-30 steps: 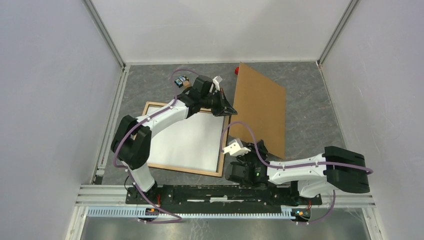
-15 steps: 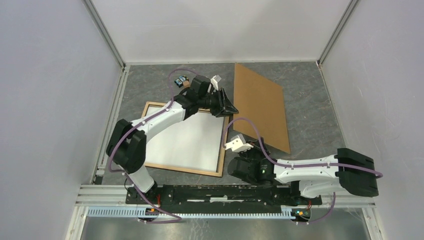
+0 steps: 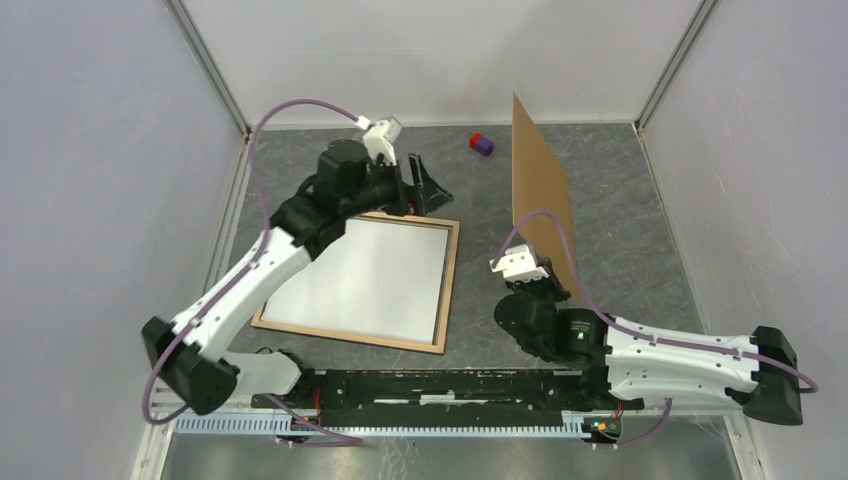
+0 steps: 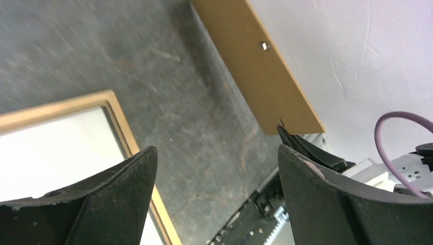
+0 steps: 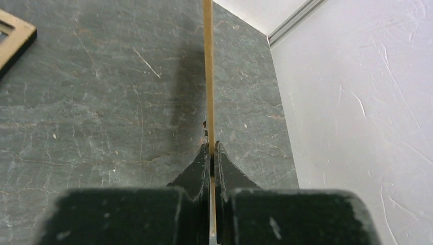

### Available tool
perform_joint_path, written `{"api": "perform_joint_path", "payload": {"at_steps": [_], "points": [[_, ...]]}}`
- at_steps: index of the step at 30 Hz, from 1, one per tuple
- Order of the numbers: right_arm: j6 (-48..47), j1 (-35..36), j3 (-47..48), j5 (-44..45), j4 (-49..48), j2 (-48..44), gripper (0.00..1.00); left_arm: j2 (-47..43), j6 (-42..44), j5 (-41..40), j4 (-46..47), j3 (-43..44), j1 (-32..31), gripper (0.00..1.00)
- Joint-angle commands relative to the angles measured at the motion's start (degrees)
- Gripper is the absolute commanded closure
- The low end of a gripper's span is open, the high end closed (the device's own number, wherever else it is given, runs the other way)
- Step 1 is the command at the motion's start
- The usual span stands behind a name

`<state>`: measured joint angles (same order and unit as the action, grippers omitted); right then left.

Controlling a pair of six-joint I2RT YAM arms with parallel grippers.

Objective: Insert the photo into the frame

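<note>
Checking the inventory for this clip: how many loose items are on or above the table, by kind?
Wooden frame: 1
White-side-up photo, lying inside it: 1
Brown backing board, held upright: 1
Small red-and-purple block, possibly two joined pieces: 1
Small dark-and-blue item with a tan block, hidden behind the left arm: 1
Total: at least 5

Flat on the grey stone-patterned tabletop (image 3: 640, 230), left of centre: frame (image 3: 447, 285), thin light-wood rails facing up, turned slightly askew. Inside its opening: photo (image 3: 360, 280), plain white side up, lying flat, edges close along the rails.
</note>
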<state>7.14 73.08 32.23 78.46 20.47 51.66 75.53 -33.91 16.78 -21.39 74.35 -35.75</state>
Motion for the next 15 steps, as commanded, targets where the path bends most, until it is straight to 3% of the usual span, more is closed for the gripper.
{"api": "perform_joint_path", "payload": {"at_steps": [1,10,15], "points": [[-4.95,-0.13,6.82,-0.01,-3.63,-4.54,1.0,-10.3,12.0,-12.45,-1.57,2.36,-0.03,0.07],[-4.34,-2.06,20.57,-4.64,-8.62,-5.54,1.0,-21.88,19.71,-22.63,3.28,-6.4,-0.05,0.05],[-0.83,-9.33,27.47,-16.86,-9.98,-2.86,1.0,-21.8,20.29,-21.06,3.11,-7.57,-0.03,0.05]]}}
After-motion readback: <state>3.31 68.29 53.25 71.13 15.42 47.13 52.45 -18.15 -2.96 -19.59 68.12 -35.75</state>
